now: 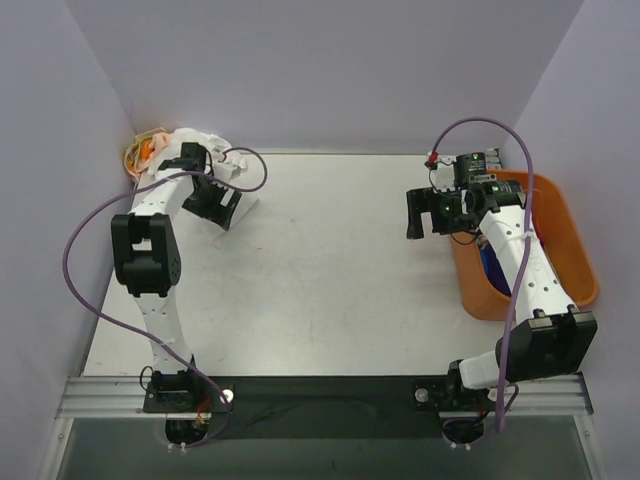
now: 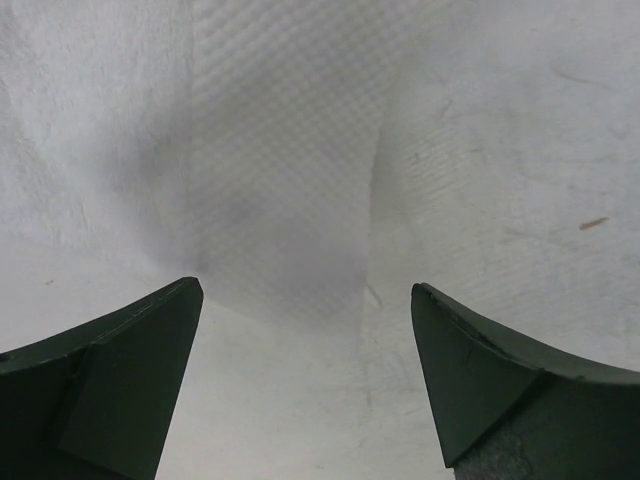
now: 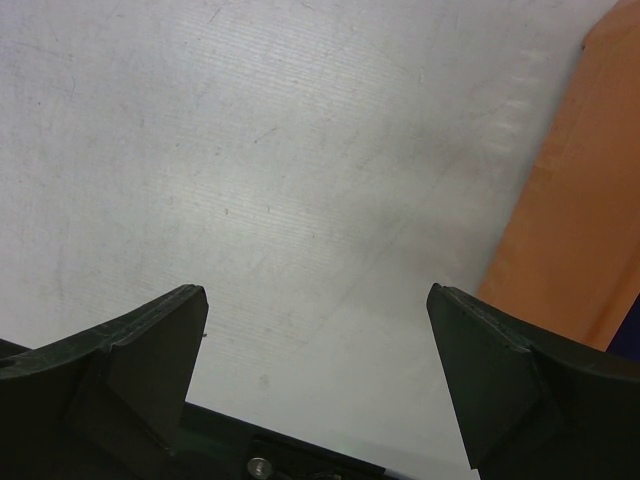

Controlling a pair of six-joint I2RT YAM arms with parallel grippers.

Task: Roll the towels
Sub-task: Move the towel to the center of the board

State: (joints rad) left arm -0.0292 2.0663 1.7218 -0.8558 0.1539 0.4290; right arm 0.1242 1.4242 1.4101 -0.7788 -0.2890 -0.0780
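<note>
The towels lie piled in the table's back left corner. A white towel (image 1: pixel 203 137) is heaped there, and a cream one with orange blotches (image 1: pixel 146 152) lies against the wall. My left gripper (image 1: pixel 228 215) hangs just in front of the pile, over a white towel edge (image 1: pixel 244 205). In the left wrist view the white towel (image 2: pixel 280 150) fills the upper part, and the left gripper (image 2: pixel 307 300) is open with nothing between its fingers. My right gripper (image 1: pixel 413 215) is open over bare table beside the bin; in its own view, the right gripper (image 3: pixel 315 300) holds nothing.
An orange plastic bin (image 1: pixel 565 245) stands at the right edge, partly under my right arm, with something blue (image 1: pixel 490 265) inside. Its orange wall (image 3: pixel 580 200) shows to the right of the right fingers. Purple walls close the back and both sides.
</note>
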